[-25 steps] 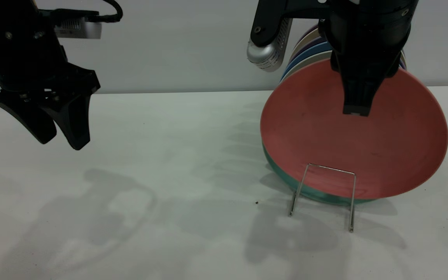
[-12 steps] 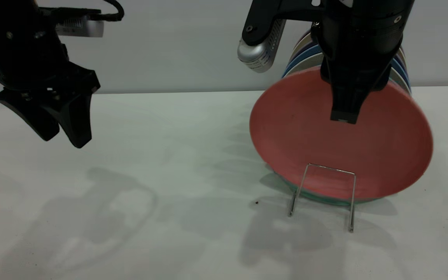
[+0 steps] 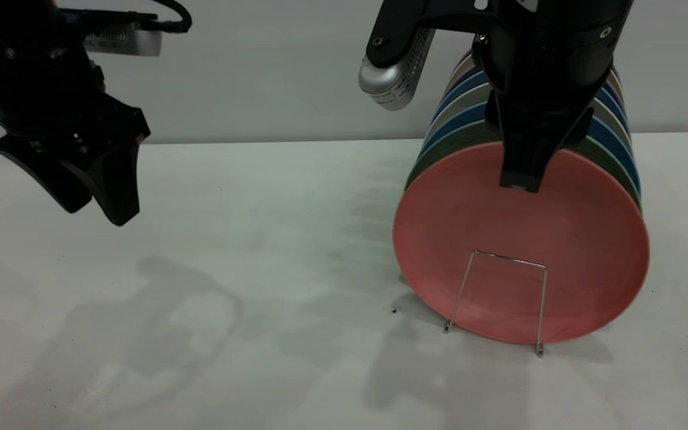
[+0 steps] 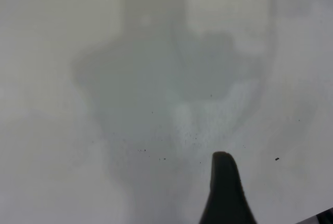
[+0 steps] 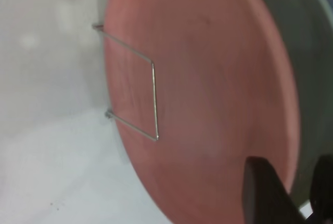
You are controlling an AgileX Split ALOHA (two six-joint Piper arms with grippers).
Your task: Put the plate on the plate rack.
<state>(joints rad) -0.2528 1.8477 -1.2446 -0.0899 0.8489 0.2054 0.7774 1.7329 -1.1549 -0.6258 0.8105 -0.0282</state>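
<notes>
The salmon-pink plate point(image 3: 517, 251) stands nearly upright on the table, just behind the front wire loop of the plate rack point(image 3: 510, 259). My right gripper point(image 3: 520, 179) comes down from above and is part open at the plate's top rim, one finger in front and one behind. In the right wrist view the plate point(image 5: 208, 94) fills the picture, with the rack loop point(image 5: 154, 99) across its face and the right gripper point(image 5: 294, 193) at its rim. My left gripper point(image 3: 96, 206) hangs open and empty above the table at the far left.
A row of upright plates point(image 3: 619, 137) in green, blue and cream stands close behind the pink plate, filling the rack's back. The nearest is a dark green plate point(image 5: 312, 52). A small dark speck point(image 3: 393, 310) lies left of the rack.
My right gripper has lowered the pink plate and tipped it from a slant to nearly upright behind the front loop. The green plate now shows above and behind its rim. The left arm has barely moved.
</notes>
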